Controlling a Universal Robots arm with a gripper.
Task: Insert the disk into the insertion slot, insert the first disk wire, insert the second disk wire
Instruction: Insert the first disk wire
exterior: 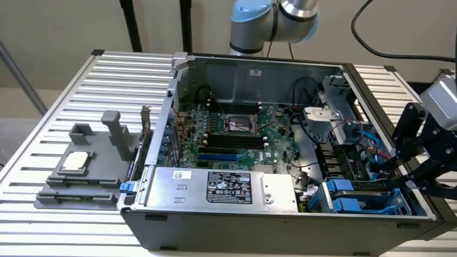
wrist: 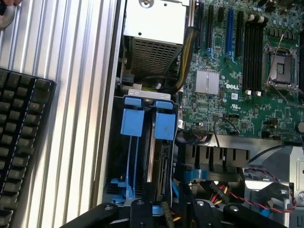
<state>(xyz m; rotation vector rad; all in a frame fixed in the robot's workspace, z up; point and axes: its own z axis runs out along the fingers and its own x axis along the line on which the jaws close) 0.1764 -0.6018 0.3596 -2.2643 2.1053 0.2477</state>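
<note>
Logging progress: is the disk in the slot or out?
In: the disk stands inside the slot, its blue tab roughly level with the neighbouring tab.

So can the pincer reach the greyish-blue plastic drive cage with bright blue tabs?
Probably yes. The black pincer hangs just over the cage, the dark metal case is open and nothing lies between them; thin red wires run close by.

We see a green motherboard with black and blue slots. Beside it, the power-supply box is silver with a black label, and the insertion slot is greyish-blue with bright blue tabs. The table around the motherboard is ribbed silver.
</note>
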